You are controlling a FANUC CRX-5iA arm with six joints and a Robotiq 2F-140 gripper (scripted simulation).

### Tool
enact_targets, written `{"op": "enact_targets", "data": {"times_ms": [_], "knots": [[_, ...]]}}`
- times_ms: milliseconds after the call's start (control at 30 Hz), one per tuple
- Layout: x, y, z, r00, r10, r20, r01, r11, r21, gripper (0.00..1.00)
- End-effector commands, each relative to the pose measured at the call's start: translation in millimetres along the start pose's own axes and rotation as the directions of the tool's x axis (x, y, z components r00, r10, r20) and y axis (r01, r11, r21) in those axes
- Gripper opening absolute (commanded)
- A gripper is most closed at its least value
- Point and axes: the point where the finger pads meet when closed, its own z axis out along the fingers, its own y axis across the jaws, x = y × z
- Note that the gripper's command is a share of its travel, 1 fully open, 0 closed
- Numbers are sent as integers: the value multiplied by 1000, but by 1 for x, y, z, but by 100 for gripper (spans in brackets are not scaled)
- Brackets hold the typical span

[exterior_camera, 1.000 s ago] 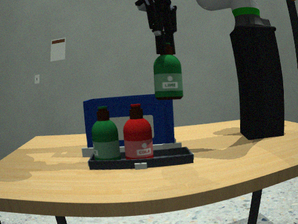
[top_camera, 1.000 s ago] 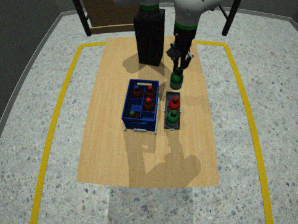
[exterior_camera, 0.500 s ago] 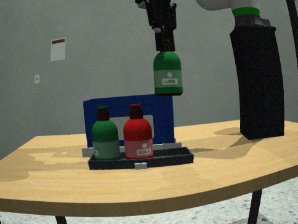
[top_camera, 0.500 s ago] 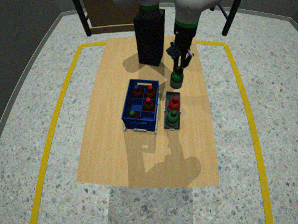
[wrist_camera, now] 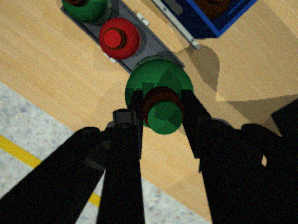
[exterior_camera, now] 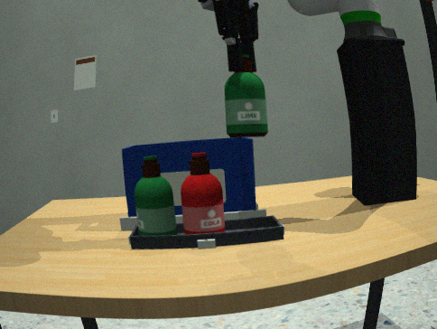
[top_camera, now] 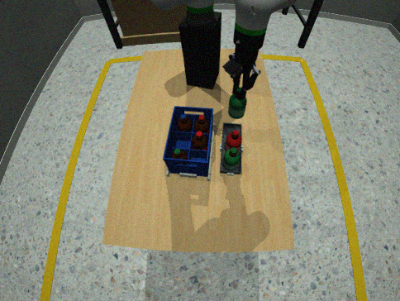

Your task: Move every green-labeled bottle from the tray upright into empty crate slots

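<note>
My gripper (exterior_camera: 241, 61) is shut on the neck of a green-labeled lime bottle (exterior_camera: 246, 105) and holds it upright in the air, above the far end of the dark tray. The held bottle also shows in the overhead view (top_camera: 237, 106) and in the wrist view (wrist_camera: 159, 97). On the tray stand a red cola bottle (exterior_camera: 202, 199) and a second green-labeled bottle (exterior_camera: 153, 201). The blue crate (top_camera: 188, 140) sits left of the tray and holds three brown bottles (top_camera: 199, 140) and one green-capped bottle (top_camera: 178, 154). The near-right slot (top_camera: 198, 155) and a middle-left slot look empty.
The arm's black base column (top_camera: 200, 47) stands at the back of the wooden table. The table's edges lie well away from the crate and tray. A yellow line (top_camera: 74, 157) marks the floor around the table.
</note>
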Motion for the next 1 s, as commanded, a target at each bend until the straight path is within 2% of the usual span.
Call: {"op": "enact_targets", "data": {"times_ms": [0, 967], "knots": [[0, -1, -1, 1000, 0, -1, 0, 1000, 2, 10], [0, -1, -6, 1000, 0, -1, 0, 1000, 2, 10]]}}
